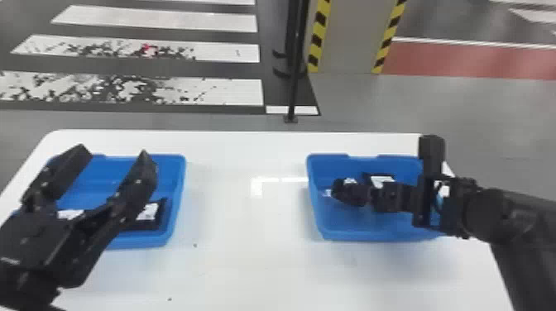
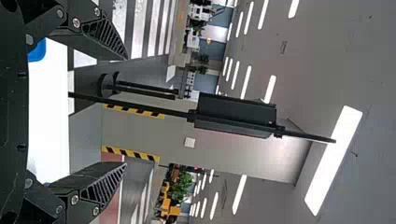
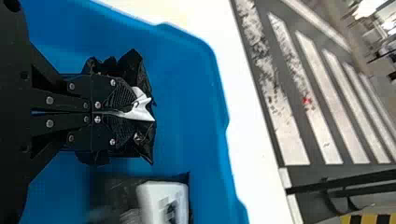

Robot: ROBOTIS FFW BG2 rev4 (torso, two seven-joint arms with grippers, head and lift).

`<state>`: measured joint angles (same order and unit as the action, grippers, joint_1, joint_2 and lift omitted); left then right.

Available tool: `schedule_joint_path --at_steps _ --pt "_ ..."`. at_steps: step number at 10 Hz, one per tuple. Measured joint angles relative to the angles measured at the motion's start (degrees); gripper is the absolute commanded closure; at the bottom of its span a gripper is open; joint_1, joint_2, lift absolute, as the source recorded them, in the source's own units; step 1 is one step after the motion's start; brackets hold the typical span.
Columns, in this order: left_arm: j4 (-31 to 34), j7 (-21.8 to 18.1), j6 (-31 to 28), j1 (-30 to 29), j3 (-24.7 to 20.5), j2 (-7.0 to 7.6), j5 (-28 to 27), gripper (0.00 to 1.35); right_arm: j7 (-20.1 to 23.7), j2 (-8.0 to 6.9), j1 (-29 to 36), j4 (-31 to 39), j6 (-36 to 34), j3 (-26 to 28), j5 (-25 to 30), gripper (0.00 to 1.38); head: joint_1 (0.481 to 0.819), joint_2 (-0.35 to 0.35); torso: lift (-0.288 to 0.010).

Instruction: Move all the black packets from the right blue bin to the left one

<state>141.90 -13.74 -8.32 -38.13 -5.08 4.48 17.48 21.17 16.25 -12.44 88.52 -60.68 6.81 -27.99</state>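
Observation:
Over the left blue bin (image 1: 178,186) my left gripper (image 1: 111,157) stands open, nothing between its fingers; the left wrist view has the left gripper (image 2: 123,112) parted too. A black packet with a white label (image 1: 154,221) lies in that bin, near another white label (image 1: 70,214). My right gripper (image 1: 345,194) is down in the right blue bin (image 1: 343,235). In the right wrist view the right gripper (image 3: 135,114) is closed on a crumpled black packet (image 3: 135,65) with a bunched white label. Beside it, a second black packet (image 3: 180,179) with a white label lies in the bin.
Both bins stand on a white table (image 1: 248,248), one at each side, with a wide stretch of tabletop between. Behind the table's far edge a thin black post (image 1: 294,82) stands on the floor near a striped column (image 1: 351,37).

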Motion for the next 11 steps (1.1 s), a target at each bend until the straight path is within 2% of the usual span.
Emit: schedule_joint_path --at_steps 3,6,9,11 --pt "-0.6 0.0 1.7 0.3 0.5 0.19 -0.4 0.25 3.0 -0.49 0.8 0.6 6.5 -0.6 -15.7 1.19 0.695 0.005 -0.14" --pt "-1.7 0.0 2.9 1.0 1.6 0.64 -2.9 0.25 6.3 -0.52 0.0 2.5 8.4 -4.4 -32.4 1.19 0.688 0.08 -0.14" --pt "-2.3 0.0 0.7 2.1 3.6 1.54 -4.1 0.25 8.3 -0.39 -1.3 5.9 8.8 -10.6 -44.6 1.19 0.655 0.151 -0.14" --pt "-2.9 0.0 3.2 2.5 4.3 1.92 -9.0 0.25 8.8 -0.29 -1.9 5.9 8.2 -13.6 -49.3 1.19 0.647 0.18 -0.14"
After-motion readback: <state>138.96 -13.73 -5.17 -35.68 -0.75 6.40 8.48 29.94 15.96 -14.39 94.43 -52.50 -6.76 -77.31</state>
